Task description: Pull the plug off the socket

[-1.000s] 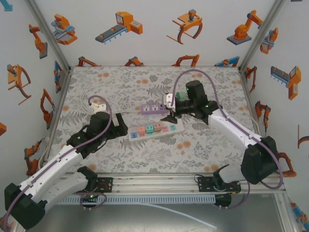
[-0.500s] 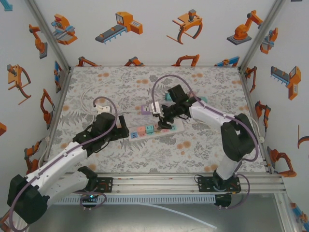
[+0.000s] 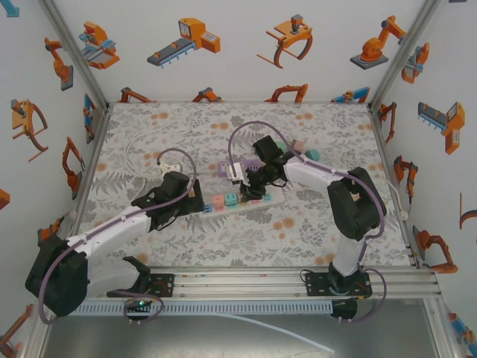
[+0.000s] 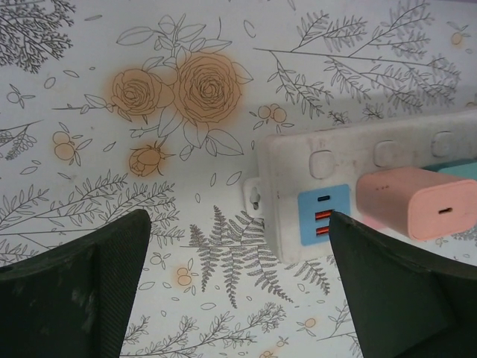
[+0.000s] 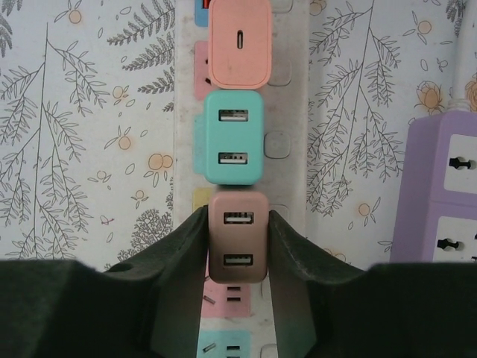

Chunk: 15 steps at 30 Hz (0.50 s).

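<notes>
While both arms reach to the middle of the flowered table [image 3: 179, 134] in the top view, you see the right gripper [image 3: 254, 189] down on the white power strip [image 3: 271, 198] at centre frame. The left gripper [image 3: 192, 201] sits near the strip's left end. The strip lies slanted, with its row of coloured plugs between the two grippers.

From the left wrist, the fingers [image 4: 74, 291] stand wide apart at the bottom corners and hold nothing. The end of the strip fills the right of the frame, beyond the fingertips, with a pink plug [image 4: 417, 200] seated next to a blue USB panel [image 4: 324, 216]. Bare table lies between the fingers.

From the right wrist, both fingers are closed on the sides of the brown plug [image 5: 238, 237] at lower centre, and it looks fully seated in the strip. The grasp appears made and the pull not yet begun. Your next move calls for a straight draw away from the strip's face, without rocking. A teal plug [image 5: 231, 138] sits just beside the brown one higher in the frame, so a sideways drift could knock it. A purple power strip [image 5: 451, 194] lies at the right edge, apart from the fingers. The white strip looks loose on the table and may lift with the plug. You will likely want the idle left gripper to hold its end down first.
</notes>
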Available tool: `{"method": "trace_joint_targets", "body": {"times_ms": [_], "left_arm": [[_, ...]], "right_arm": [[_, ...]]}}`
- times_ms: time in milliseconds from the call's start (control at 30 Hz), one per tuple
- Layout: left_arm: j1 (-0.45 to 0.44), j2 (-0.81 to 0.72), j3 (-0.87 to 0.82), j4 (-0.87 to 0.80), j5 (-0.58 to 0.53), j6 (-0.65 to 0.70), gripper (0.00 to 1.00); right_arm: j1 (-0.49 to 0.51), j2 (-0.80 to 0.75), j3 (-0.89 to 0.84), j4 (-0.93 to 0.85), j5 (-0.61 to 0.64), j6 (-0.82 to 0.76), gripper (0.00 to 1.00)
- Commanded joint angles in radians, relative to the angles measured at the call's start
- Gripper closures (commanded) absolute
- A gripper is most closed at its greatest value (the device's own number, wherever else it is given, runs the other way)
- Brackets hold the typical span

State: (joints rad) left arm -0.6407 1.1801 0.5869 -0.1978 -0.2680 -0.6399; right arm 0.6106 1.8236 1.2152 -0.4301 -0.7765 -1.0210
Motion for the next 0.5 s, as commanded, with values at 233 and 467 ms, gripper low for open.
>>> {"method": "trace_joint_targets", "body": {"times_ms": [233, 467], "left_arm": [[0.001, 0.108, -0.001, 0.072, 0.050, 0.000, 0.15], [-0.001, 0.145, -0.001, 0.033, 0.055, -0.008, 0.19]], "right_arm": [[0.008, 0.004, 0.020, -0.046, -0.025, -0.030, 0.72], [0.008, 0.015, 0.056, -0.065, -0.050, -0.003, 0.85]]}}
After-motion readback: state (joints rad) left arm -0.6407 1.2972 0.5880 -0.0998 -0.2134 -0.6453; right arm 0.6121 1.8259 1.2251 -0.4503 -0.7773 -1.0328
